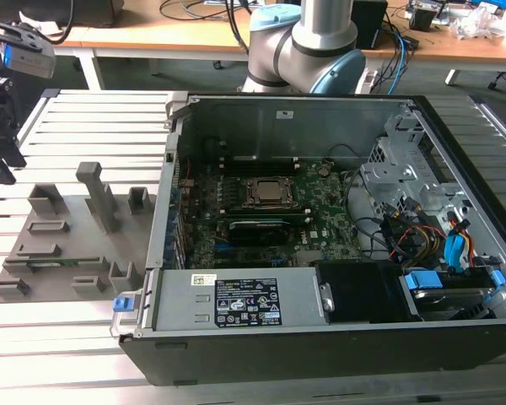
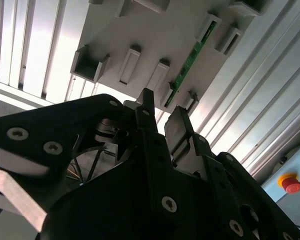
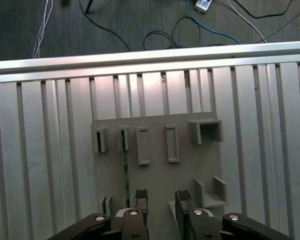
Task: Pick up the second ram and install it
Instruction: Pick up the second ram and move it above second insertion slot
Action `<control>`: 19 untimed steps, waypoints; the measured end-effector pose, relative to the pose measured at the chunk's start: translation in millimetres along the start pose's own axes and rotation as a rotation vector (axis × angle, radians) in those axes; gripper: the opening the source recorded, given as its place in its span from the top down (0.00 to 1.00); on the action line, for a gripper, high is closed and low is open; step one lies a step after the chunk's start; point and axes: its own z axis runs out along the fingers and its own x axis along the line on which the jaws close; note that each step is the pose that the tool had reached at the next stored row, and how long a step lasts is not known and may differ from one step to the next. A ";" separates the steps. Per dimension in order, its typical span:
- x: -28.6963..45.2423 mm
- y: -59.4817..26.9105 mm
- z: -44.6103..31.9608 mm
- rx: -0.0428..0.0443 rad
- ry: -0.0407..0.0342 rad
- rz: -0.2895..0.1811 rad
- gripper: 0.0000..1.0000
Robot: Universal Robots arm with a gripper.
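There is one second ram, a thin green stick standing on edge in a slot of the single grey holder plate. In the second wrist view it shows as a green strip running between two small slot blocks. In the first wrist view the plate carries a row of four narrow slot blocks and one wider open bracket, with a few more blocks nearer the camera.

The one gripper has two dark fingers set apart with an open gap between them, and they hold nothing. It hangs over the holder plate. The ram is not in the gap; its near end lies just beside one finger.

In the exterior view the gripper is at the exterior view's left edge, pointing down above the plate. The arm's base stands behind one open computer case. Inside the case are one green motherboard, one CPU socket and one silver power supply.

Everything rests on a bench of ribbed aluminium slats. Beyond its edge in the first wrist view is a dark floor strewn with cables. A wooden desk runs behind the bench, and a red button sits at the bench's side.
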 end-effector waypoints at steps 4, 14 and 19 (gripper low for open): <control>0.1 -0.1 4.7 0.0001 -0.0001 0.000 0.64; 0.7 -0.8 31.9 0.0001 0.0000 0.000 0.64; 0.9 -1.0 40.9 0.0000 0.0000 0.000 0.64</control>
